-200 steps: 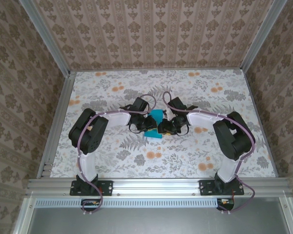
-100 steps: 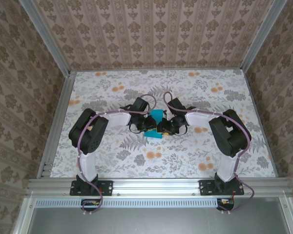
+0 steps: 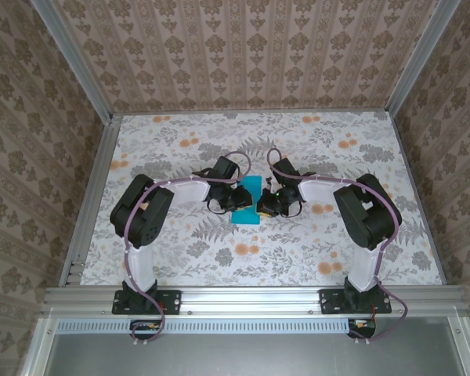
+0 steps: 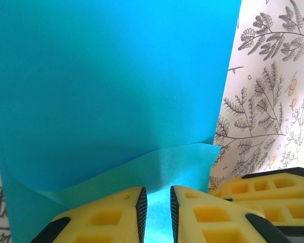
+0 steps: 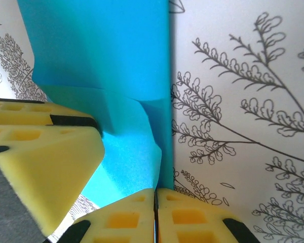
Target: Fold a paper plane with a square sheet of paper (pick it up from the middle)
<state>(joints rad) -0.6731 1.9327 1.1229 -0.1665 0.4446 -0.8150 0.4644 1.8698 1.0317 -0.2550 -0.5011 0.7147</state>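
While left gripper (image 4: 156, 202) stands slightly parted over paper (image 4: 111, 76), right gripper (image 5: 155, 195) is pressed together at its edge.

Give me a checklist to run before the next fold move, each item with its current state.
1. The right gripper shut: ok, its pads meet.
2. The right gripper pinching the sheet of paper: cannot tell; the paper's edge reaches its fingertips.
3. The left gripper clamped on the paper: not ok; its jaws stand slightly apart with paper in the gap.
4. The two grippers apart from each other: ok, but close, on either side of the paper.
5. Fold pressed flat: not ok; a flap curls up in a soft bend above the table.
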